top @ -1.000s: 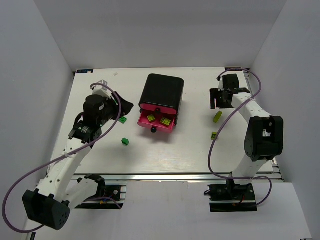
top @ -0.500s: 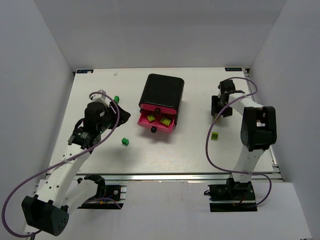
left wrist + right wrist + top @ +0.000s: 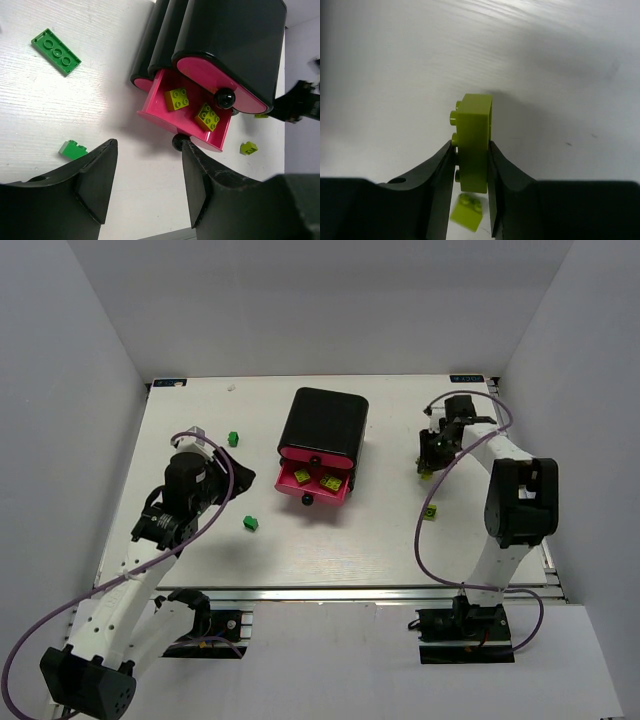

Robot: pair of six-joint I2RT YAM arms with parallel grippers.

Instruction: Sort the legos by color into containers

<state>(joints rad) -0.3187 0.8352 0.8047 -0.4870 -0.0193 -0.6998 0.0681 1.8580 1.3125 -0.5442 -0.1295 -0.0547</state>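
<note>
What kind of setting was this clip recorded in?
Most likely a lab robot cell: white walls box in a white table, the left arm and right arm are bolted at its near edge, and the props are a drawer unit and toy bricks.

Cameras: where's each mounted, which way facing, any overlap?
Top external: above and behind the robot, looking down on the table; left arm and right arm show.
Left wrist: on the left arm, facing the open drawer past its open left pincer.
Right wrist: on the right arm, facing down at the table; right pincer shut on a yellow-green brick.
Shared: top and left wrist both show that drawer.
</note>
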